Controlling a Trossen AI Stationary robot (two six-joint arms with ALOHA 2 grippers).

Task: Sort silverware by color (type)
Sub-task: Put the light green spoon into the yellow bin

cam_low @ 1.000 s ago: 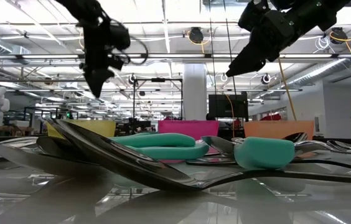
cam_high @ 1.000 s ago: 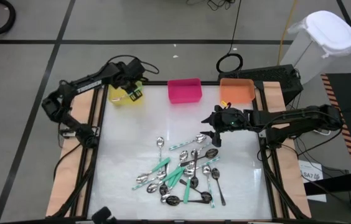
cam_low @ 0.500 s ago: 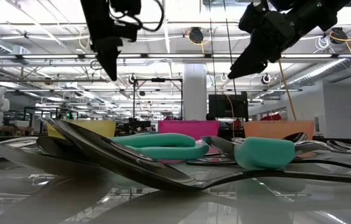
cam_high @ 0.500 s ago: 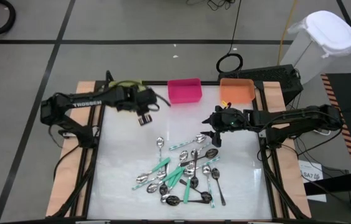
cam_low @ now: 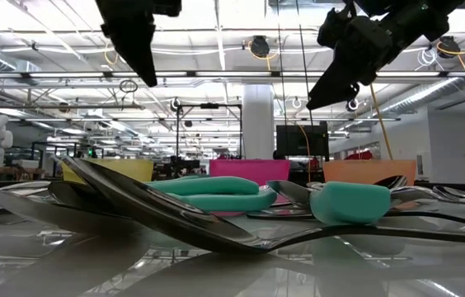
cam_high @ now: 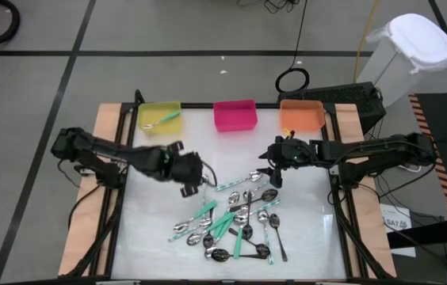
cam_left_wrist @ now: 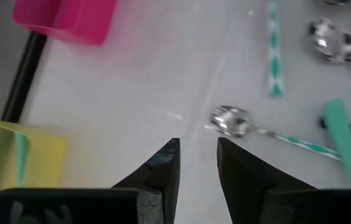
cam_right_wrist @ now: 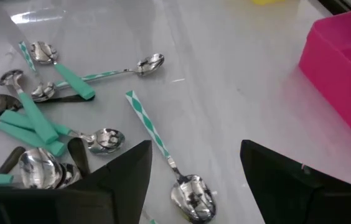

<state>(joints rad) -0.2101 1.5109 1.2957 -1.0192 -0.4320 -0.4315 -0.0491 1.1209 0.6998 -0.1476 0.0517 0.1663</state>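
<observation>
Now I'm seeing bare white table (cam_high: 152,214) lying open from 7 to 11 o'clock of the spoon pile (cam_high: 231,215), while three bins (cam_high: 235,115) are lining the far edge. My left gripper (cam_high: 190,187), empty with jaws slightly parted, has swung down from the yellow bin (cam_high: 160,116), where one teal spoon (cam_high: 170,119) is lying. My right gripper (cam_high: 274,176) is waiting wide open at the pile's 1 o'clock.

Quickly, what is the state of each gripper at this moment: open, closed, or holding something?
Left gripper: open with a narrow gap, empty, above the table near the spoon pile.
Right gripper: wide open, empty.
</observation>
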